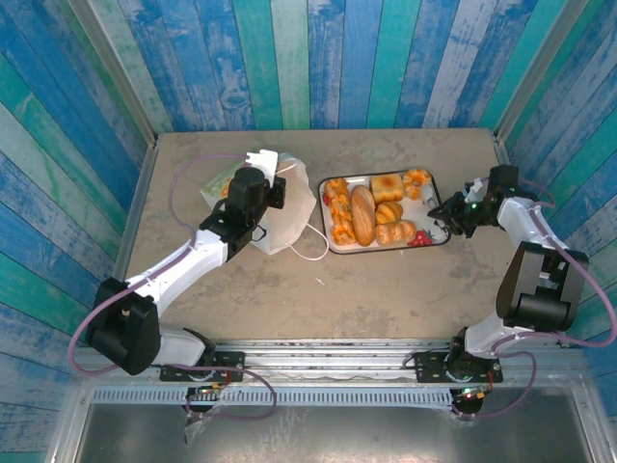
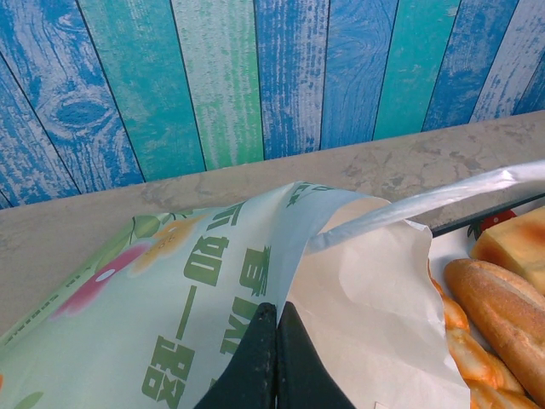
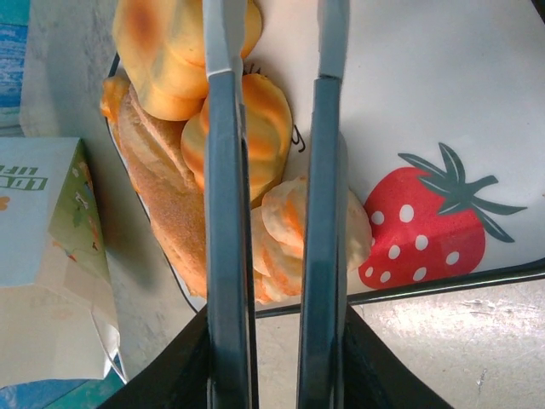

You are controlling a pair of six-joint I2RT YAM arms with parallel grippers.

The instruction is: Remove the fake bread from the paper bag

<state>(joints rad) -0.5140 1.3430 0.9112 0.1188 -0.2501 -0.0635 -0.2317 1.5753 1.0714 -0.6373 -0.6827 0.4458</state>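
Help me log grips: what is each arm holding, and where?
Left jaws are shut on the paper bag, pinching its mouth edge. Right jaws, slightly apart over the tray, hold a pair of tongs.

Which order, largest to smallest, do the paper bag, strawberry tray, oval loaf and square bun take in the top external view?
Largest: strawberry tray and paper bag, about alike; part of the bag is covered, so unranked.
Then: the oval loaf.
Smallest: the square bun.

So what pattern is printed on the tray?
Red strawberry on white; the tray shows best in the right wrist view.
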